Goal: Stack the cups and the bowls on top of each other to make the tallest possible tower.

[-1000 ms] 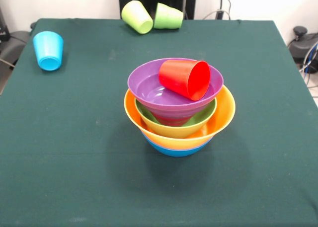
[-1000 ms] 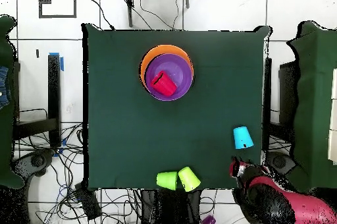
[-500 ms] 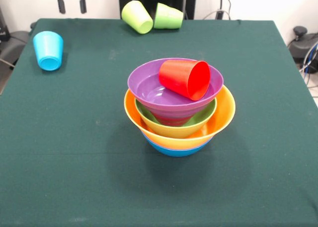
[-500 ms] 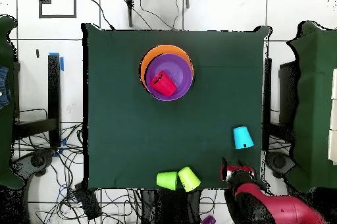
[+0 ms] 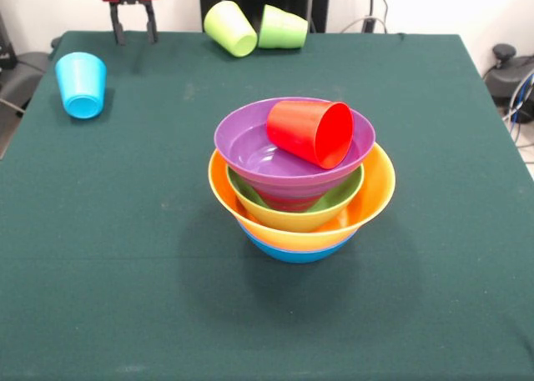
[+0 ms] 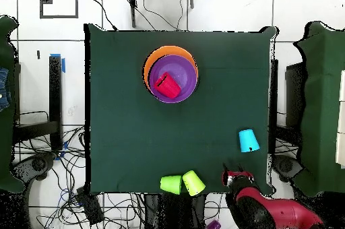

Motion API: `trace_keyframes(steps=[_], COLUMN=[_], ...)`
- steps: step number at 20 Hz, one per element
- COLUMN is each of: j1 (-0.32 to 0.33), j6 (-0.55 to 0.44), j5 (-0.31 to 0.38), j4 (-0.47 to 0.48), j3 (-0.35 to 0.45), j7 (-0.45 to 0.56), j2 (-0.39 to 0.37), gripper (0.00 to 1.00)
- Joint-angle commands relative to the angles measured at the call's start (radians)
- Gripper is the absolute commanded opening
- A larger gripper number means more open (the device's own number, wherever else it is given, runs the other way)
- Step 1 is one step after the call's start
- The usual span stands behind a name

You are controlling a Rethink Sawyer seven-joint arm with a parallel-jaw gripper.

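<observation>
Red cup (image 5: 311, 131) lies sideways atop the tower (image 5: 300, 206).

Bright plastics on a dark green tablecloth (image 5: 434, 298)

The tower (image 5: 300, 189) shows purple, green, orange and blue rims; cups are red (image 5: 313, 131), sky blue (image 5: 81, 83), yellow-green (image 5: 230, 27) and green (image 5: 283, 27).

The table (image 5: 100, 256) is covered by a matt dark green cloth with a fine, slightly napped look. The tower (image 5: 300, 189) is made of glossy plastic bowls; highlights are seen on the purple bowl (image 5: 250, 152) and the orange bowl (image 5: 380, 189). The red cup (image 5: 310, 131) is smooth plastic with a softer sheen, as are the sky blue cup (image 5: 81, 83), the yellow-green cup (image 5: 229, 27) and the green cup (image 5: 283, 28). The gripper (image 5: 133, 32) shows matt dark fingers (image 5: 118, 31) under a shiny red casing.
</observation>
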State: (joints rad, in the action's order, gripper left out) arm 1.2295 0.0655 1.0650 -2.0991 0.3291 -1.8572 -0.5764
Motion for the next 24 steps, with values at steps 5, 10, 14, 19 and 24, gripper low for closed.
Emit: trace_keyframes(steps=[5, 10, 14, 19, 24], j1=[-0.027, -0.010, 0.026, 0.093, 0.182], j6=[-0.048, -0.095, -0.149, -0.190, -0.227], j5=[0.023, 0.001, 0.011, 0.038, 0.045], j4=[0.155, 0.158, 0.149, 0.160, 0.153], j3=[-0.001, 0.007, 0.047, 0.095, 0.157], j7=[-0.036, -0.023, 0.036, 0.105, 0.161], j2=[0.080, 0.072, 0.059, 0.067, 0.077], gripper=[1.00, 1.00, 1.00, 1.00, 1.00])
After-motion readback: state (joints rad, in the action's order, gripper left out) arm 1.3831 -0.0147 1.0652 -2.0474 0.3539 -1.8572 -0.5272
